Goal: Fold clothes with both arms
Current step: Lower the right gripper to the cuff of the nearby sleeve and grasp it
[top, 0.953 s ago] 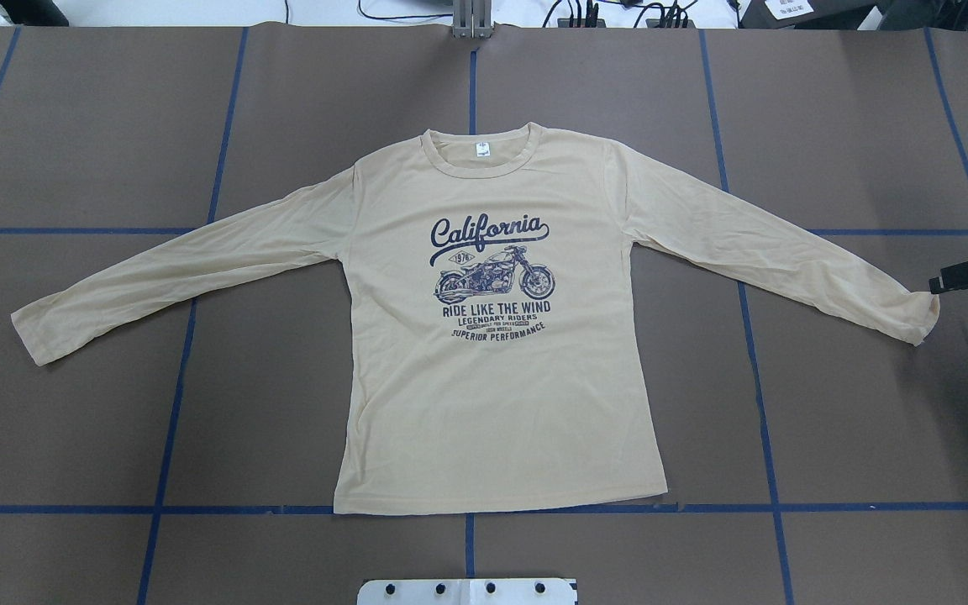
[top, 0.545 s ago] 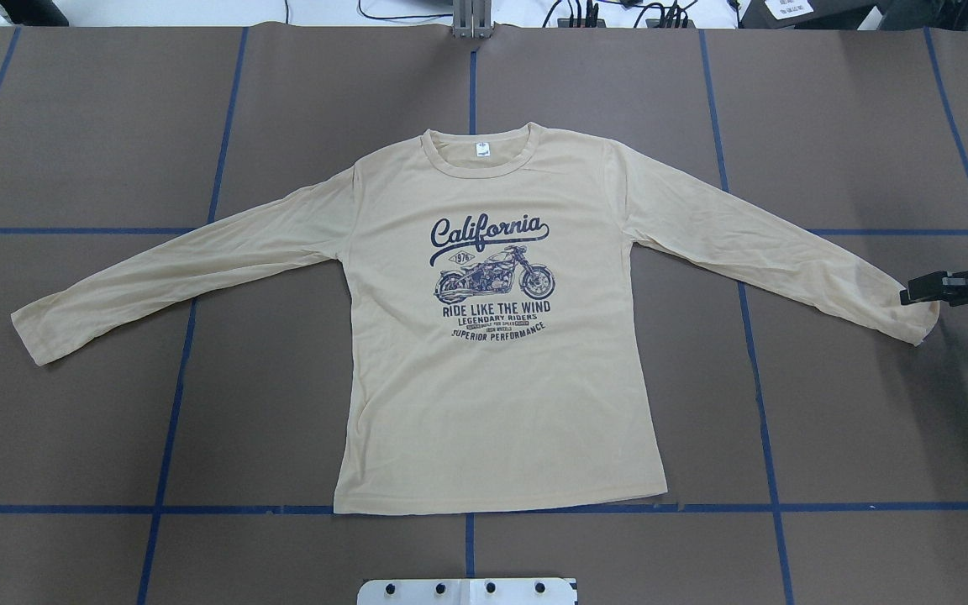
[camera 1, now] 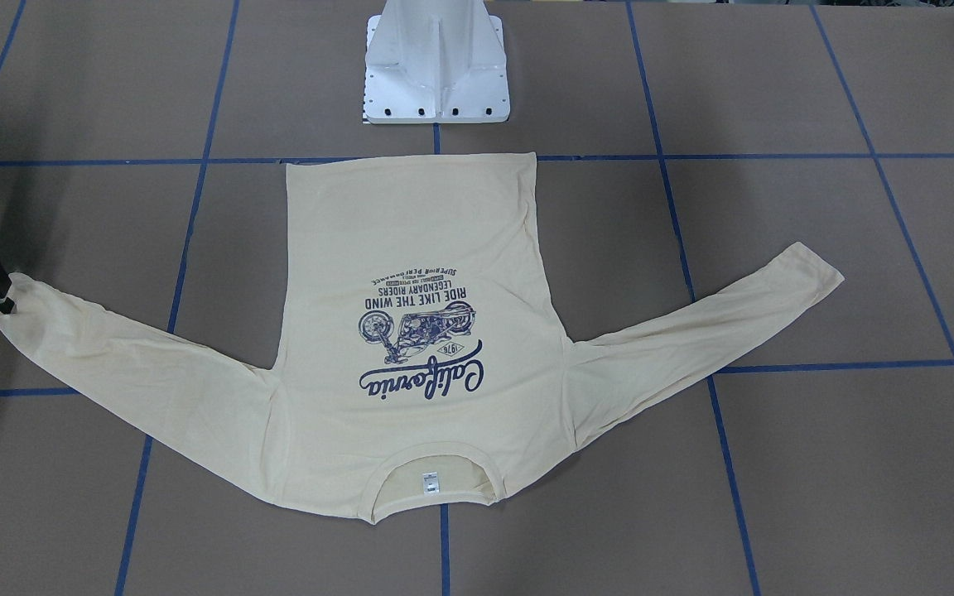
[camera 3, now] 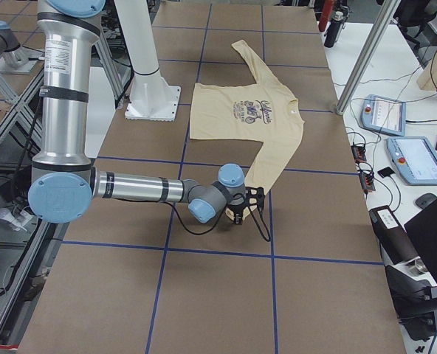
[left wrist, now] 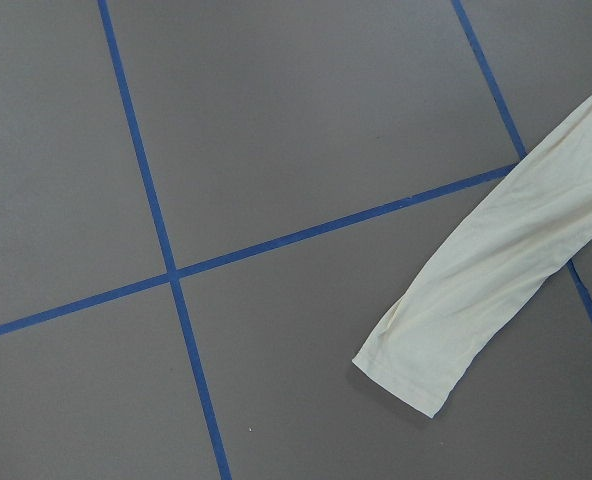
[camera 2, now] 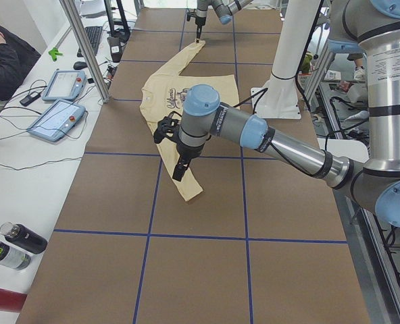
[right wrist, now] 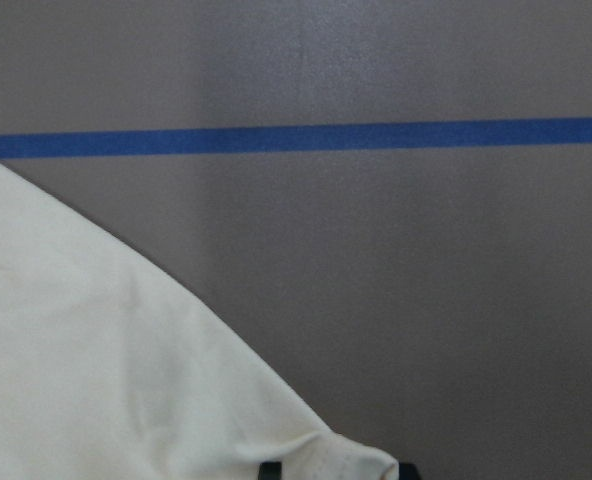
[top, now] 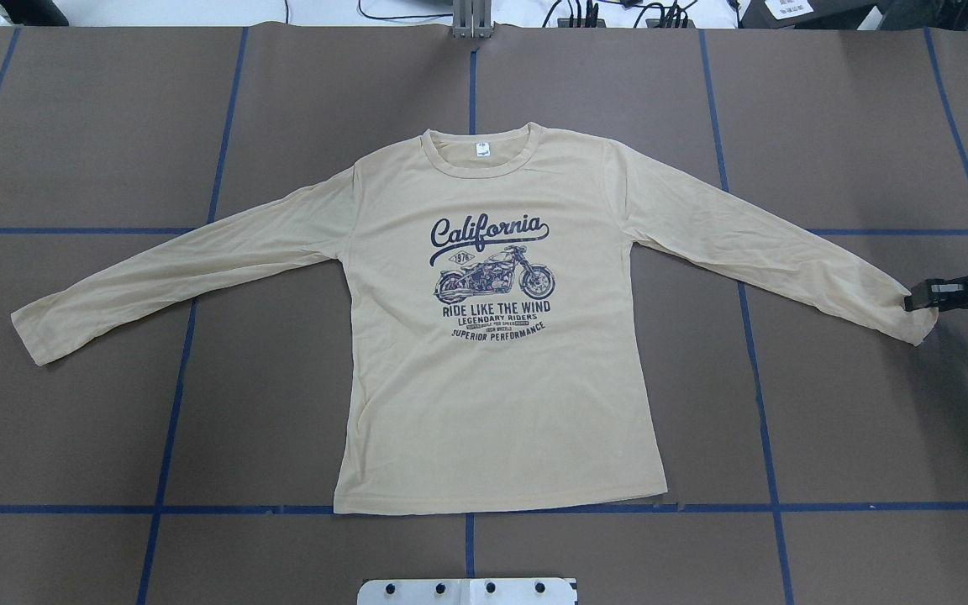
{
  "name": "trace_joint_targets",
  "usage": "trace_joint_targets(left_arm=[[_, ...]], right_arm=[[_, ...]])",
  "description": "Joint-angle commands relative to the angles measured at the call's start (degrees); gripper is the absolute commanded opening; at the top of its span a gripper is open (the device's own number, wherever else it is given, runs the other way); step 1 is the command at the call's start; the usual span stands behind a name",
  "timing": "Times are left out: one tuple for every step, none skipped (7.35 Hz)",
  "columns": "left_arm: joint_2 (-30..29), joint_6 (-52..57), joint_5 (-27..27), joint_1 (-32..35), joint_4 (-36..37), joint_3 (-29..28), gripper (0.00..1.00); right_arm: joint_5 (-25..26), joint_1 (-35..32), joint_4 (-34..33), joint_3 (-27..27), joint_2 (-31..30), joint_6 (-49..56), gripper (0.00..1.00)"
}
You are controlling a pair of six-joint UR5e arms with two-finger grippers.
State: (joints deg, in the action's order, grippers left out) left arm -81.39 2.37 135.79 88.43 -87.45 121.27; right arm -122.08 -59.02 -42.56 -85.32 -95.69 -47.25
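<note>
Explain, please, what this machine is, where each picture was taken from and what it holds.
It is a robot with two grey arms on a white pedestal, each ending in a two-fingered hand. The pictures come from above, across the table, both table ends, and a camera on each wrist. A cream long-sleeved shirt lies flat, print up, on the brown table. The right hand is at one cuff, fingers seemingly either side, apparently not closed. The left hand hovers over the other cuff, holding nothing.
</note>
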Motion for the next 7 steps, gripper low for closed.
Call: trace_joint_targets(left_arm=[[0.1,0.0,0.0,0.0,0.0,0.0,1.00],[0.1,0.0,0.0,0.0,0.0,0.0,1.00],[0.1,0.0,0.0,0.0,0.0,0.0,1.00],[0.1,0.0,0.0,0.1,0.0,0.1,1.00],[0.1,0.0,0.0,0.1,0.0,0.1,1.00],[0.1,0.0,0.0,0.0,0.0,-0.1,1.00],[0.1,0.0,0.0,0.1,0.0,0.1,1.00]], right_arm=[[-0.3,0.0,0.0,-0.5,0.1,-0.2,0.00],[-0.7,-0.2,0.0,-1.8,0.0,-0.2,0.00],[-0.9,-0.3,-0.8,-4.9,-0.3,-0.7,0.00],[-3.4,-1.3,-0.9,-7.9,0.1,-6.0,0.00],[-4.0,-1.4,-1.6,-12.0,1.2,-12.8,0.00],[-3.6,-1.2,-4.8,-15.2,4.0,-15.6,0.00],[-3.4,-1.2,-8.4,-16.3,9.8,-19.8,0.00]])
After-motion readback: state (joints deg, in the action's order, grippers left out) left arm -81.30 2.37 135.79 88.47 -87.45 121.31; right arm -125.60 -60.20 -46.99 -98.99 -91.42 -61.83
